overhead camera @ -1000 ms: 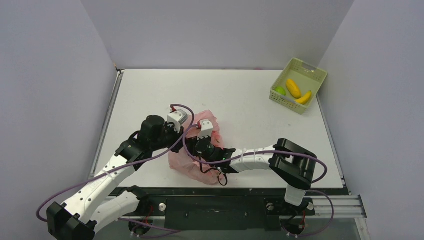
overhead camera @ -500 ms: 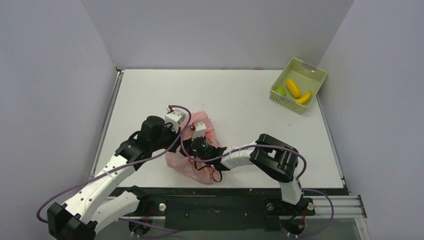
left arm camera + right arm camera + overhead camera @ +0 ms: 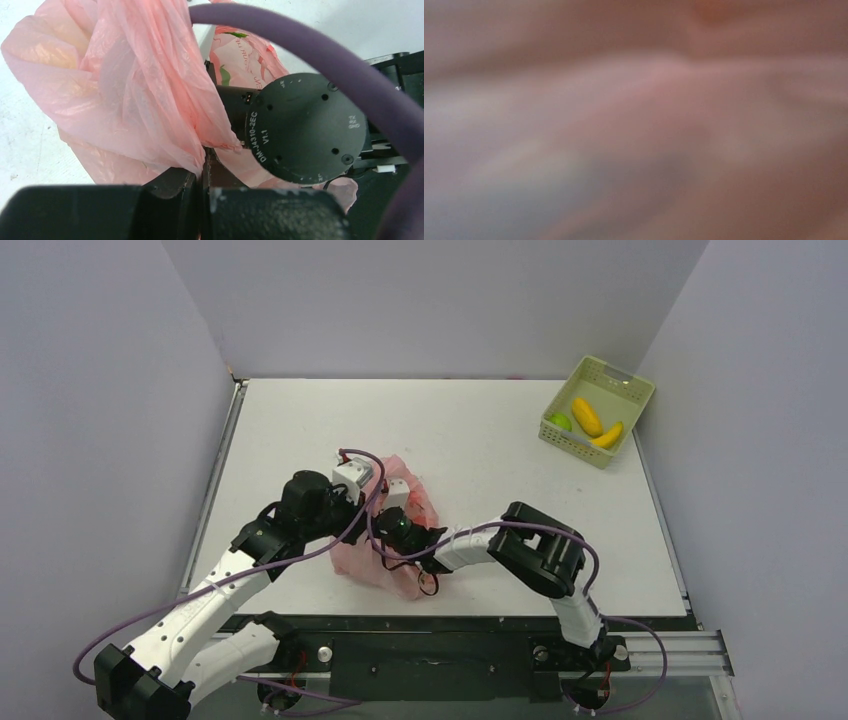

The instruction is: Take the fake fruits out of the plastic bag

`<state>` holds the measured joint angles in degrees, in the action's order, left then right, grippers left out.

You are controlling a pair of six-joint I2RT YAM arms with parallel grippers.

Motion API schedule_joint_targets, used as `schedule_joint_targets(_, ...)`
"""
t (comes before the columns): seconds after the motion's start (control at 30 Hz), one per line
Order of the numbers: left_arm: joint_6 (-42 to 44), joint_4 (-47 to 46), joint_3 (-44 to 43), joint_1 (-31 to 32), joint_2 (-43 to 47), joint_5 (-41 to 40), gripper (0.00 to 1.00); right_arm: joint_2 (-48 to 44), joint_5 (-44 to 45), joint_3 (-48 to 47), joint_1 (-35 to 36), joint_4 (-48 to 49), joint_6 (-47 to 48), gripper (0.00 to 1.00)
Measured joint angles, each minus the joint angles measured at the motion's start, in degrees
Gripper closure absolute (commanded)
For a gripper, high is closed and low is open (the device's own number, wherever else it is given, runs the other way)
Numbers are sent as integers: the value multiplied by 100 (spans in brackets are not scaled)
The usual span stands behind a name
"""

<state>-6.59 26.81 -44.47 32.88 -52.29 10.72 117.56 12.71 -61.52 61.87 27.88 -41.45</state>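
The pink plastic bag (image 3: 352, 558) lies crumpled on the white table, left of centre near the front. My left gripper (image 3: 376, 496) is shut on a fold of the bag's upper edge; in the left wrist view its jaws (image 3: 205, 167) pinch the pink film (image 3: 115, 85). My right arm's wrist (image 3: 405, 530) reaches into the bag from the right, and its fingers are hidden inside. The right wrist view is filled with blurred pink plastic (image 3: 634, 120). Three fake fruits lie in the basket: a green round one (image 3: 560, 422), a yellow-orange oval (image 3: 587, 416) and a banana (image 3: 608, 436).
A pale green slotted basket (image 3: 612, 372) stands at the back right corner. The right arm's black round motor housing (image 3: 305, 127) sits close to my left fingers, with a purple cable (image 3: 320, 55) arching over it. Grey walls enclose the table.
The right arm has pushed further left and deeper into the bag, its elbow swinging left. The bag has shifted slightly left. The left gripper has kept its hold.
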Motion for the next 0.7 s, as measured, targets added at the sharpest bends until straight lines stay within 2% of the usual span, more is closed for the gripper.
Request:
schedule_joint_targets(0.1,0,-24,-2,4,0,39,100,-188,-24,170,-66,-20,22,89)
schedule_joint_targets(0.23,0,-57,0,42,0,94,100,-636,-37,483,-114,-212,44,99)
schedule_joint_targets(0.7,52,-46,-2,96,-11,107,100,-2833,461,1499,-35,-483,280,100)
